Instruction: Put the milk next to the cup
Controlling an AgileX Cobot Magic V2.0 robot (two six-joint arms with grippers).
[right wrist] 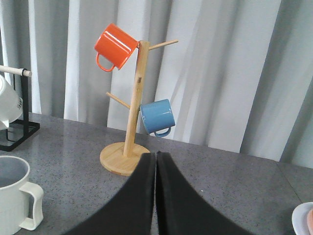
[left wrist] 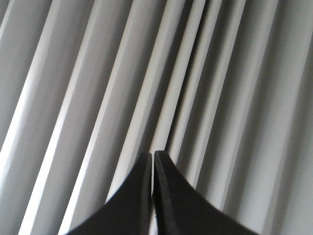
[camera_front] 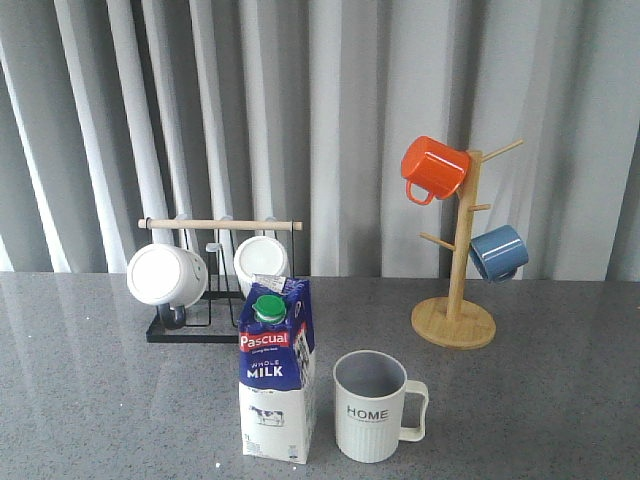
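The milk (camera_front: 277, 372), a blue-and-white carton with a green cap and red "Pascual" label, stands upright on the grey table near the front. The cup (camera_front: 372, 406), a pale ribbed "HOME" mug with its handle to the right, stands just right of it with a small gap; its edge also shows in the right wrist view (right wrist: 14, 196). Neither gripper shows in the front view. My left gripper (left wrist: 152, 155) is shut and empty, seen against the curtain. My right gripper (right wrist: 155, 155) is shut and empty, above the table right of the cup.
A black rack with a wooden bar (camera_front: 218, 280) holds white mugs behind the milk. A wooden mug tree (camera_front: 455, 300) at back right carries an orange mug (camera_front: 433, 168) and a blue mug (camera_front: 498, 252). A white dish edge (right wrist: 303, 220) shows at the far right.
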